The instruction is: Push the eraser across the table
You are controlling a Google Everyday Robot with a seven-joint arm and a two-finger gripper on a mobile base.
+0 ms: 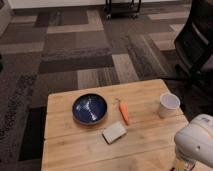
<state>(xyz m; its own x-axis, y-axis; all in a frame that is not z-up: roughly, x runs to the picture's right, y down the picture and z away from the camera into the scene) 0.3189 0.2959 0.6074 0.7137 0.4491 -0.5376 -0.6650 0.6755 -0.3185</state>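
We see, from above, a patchwork carpet [75, 55] of grey, brown and beige rectangles filling the upper part of the view. A black office chair [197, 40] stands at the right edge, and a dark wheeled cart base [122, 7] sits at the top.

Below them is the table [90, 150], a light wooden top of joined planks, reaching to the bottom edge of the view.

At the lower right corner, the robot's white rounded arm [196, 141] hangs over the table's right end. The gripper [182, 166] points down beneath it, almost wholly cut off by the bottom edge, and we cannot tell how its fingers stand.

On the left half of the table sits a dark blue bowl [90, 108], upright. A white paper cup [168, 104] stands upright near the right edge, well apart from the bowl. Just below and to the right of the bowl lies a pale grey-white flat block [114, 132], turned at an angle. Between bowl and cup lies an orange carrot [124, 113], just above the block.

We cannot find the eraser; it may be hidden under the arm.
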